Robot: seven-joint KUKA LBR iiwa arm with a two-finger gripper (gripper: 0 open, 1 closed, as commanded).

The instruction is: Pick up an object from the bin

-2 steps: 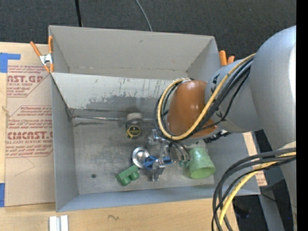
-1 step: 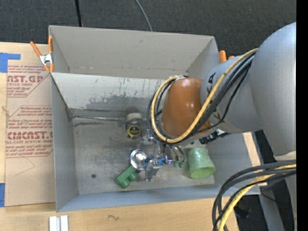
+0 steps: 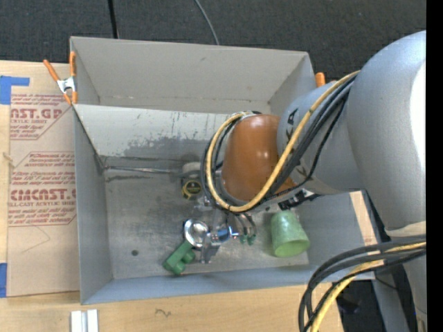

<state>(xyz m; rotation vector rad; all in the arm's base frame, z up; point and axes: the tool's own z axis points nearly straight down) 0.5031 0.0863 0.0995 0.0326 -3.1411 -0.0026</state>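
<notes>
Down from the frame's right, my arm bends into the grey bin (image 3: 138,206); my end effector (image 3: 220,232) sits lower centre between a green block (image 3: 178,259) and a green cup (image 3: 286,234). Apart or together, I cannot tell.

Bin (image 3: 124,227): grey sheet metal, matt, scuffed. Cup (image 3: 286,234) at 4 o'clock: green plastic, matt. Wrist cover (image 3: 250,156): smooth, glossy. Part (image 3: 196,231) at 6 o'clock: polished metal.

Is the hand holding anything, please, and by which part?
It cannot be told; the hand hangs between a silvery piece and a green cup.
</notes>
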